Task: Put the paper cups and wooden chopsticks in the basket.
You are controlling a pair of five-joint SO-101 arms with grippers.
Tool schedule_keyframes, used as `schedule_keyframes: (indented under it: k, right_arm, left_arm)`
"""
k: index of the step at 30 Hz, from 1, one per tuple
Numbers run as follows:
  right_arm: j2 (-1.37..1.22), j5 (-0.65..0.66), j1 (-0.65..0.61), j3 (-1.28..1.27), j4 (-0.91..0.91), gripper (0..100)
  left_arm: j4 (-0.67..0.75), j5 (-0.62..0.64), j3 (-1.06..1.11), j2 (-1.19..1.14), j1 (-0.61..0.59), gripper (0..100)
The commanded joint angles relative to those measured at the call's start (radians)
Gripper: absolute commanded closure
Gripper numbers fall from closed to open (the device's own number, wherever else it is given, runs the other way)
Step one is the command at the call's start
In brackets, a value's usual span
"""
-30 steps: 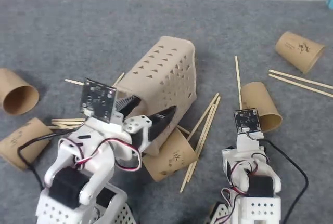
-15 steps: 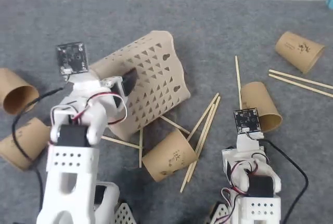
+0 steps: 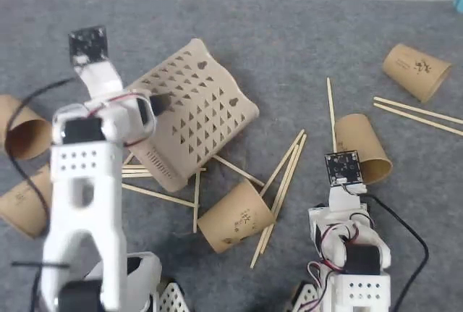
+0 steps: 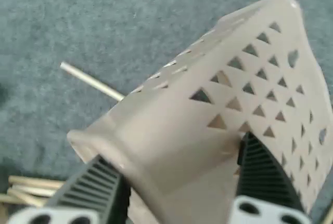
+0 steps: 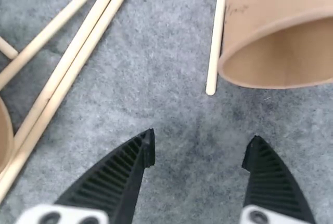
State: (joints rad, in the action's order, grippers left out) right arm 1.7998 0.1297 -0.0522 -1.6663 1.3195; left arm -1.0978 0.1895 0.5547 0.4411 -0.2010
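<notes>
Reading the high view as a clock with 12 at the far wall, the beige plastic basket is toward 10 o'clock on the grey-carpeted counter. It is tipped so that a perforated side faces up and its lipped rim points to 7; whether it rests on the counter or hangs just above it I cannot tell. The left tool has hold of the basket at its 9 o'clock edge. In the left wrist view one ribbed black finger sits on each side of the wall near the lip, the jaws kept fairly wide by the plastic clamped between them. A loose bundle of wooden chopsticks sticks out from beneath the basket at 6 to 7 o'clock. A paper cup lies on its side at 5 o'clock of the basket, touching a slanted chopstick trio. A second cup lies at 3 o'clock of centre beside a single chopstick. A third cup lies at 2 o'clock, just beyond a chopstick pair. Two more cups lie at 9 o'clock, past the left arm. The right tool hovers over bare carpet, jaws spread wide with nothing between them, near the second cup's open mouth.
</notes>
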Motion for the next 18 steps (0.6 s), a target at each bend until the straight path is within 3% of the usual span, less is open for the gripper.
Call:
schedule_keyframes:
  k: [1,11,18]
  right_arm:
    - [0.013,0.014,0.013,-0.017,-0.012,72.8]
    - [0.013,0.014,0.013,-0.017,-0.012,72.8]
    - [0.013,0.014,0.013,-0.017,-0.012,72.8]
  left_arm:
    - [-0.152,-0.023,-0.205,-0.170,-0.023,72]
    - [-0.588,-0.057,-0.481,-0.379,-0.074,72]
    - [-0.611,-0.238,-0.498,-0.534,-0.158,72]
